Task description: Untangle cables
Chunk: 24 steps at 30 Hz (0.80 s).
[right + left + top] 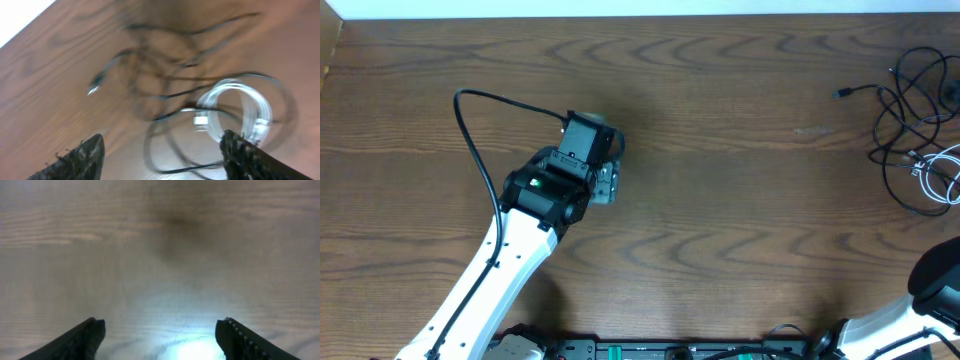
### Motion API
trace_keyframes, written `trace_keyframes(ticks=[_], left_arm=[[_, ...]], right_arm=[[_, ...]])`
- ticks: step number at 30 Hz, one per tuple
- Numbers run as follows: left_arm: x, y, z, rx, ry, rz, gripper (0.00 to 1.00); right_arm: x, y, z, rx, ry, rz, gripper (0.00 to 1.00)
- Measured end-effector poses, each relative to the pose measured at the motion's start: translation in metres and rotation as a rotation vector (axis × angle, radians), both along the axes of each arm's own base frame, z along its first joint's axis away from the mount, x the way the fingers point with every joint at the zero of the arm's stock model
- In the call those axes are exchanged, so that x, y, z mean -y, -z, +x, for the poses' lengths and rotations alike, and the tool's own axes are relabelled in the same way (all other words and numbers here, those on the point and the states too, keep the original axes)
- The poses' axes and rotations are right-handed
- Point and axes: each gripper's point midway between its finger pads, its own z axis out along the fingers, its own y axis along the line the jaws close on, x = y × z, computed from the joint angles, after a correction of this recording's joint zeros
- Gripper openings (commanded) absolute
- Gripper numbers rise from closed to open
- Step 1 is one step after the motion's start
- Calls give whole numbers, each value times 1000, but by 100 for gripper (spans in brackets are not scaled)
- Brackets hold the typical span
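The cables (912, 105) lie in a tangle at the table's far right edge: thin black loops with a white cable (947, 163) among them. One black plug end (841, 94) sticks out to the left. In the blurred right wrist view, the black loops (165, 65) and the coiled white cable (235, 107) lie on the wood just ahead of my right gripper (161, 147), which is open and holds nothing. My left gripper (160, 330) is open over bare table, far left of the tangle.
The left arm (555, 185) reaches over the table's left middle, its own thick black wire (470, 130) arching behind it. The right arm's base (935, 285) sits at the bottom right corner. The table's back edge (640, 14) meets a white wall.
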Motion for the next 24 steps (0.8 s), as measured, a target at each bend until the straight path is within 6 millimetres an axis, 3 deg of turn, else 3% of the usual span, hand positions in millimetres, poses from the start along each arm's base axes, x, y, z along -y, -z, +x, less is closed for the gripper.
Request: trace_keyframes(ticks=[4,5,8,11,12,14,18,20,22,24], left_arm=[[17,-26,34,172,-1,-86,79],[19,-29,38,192,-11,-103,79],[19,-20,38,162,-54,-120,79],[11,6,25,49,-96,-84,80],[6,15,21,6,-124,-73,88],[-8,25,14,-47,-199,-71,90],[-36,34,6,-138,-355,-172,91],[-49,43,-16,-255,-409,-187,91],[-60,49,-37,-346,-446,-173,91],[-64,50,-46,-380,-451,-157,91]], right_arm=[[-86,6,14,-28,-313,64,87],[-118,8,16,-46,-414,71,88],[-163,15,9,-113,-542,58,99],[-194,22,3,-173,-628,16,99],[-204,27,0,-195,-652,7,99],[-214,38,-6,-231,-670,4,99],[-232,93,-31,-354,-632,54,99],[-239,121,-47,-415,-612,70,99],[-247,134,-52,-429,-615,45,99],[-256,140,-55,-428,-635,28,99]])
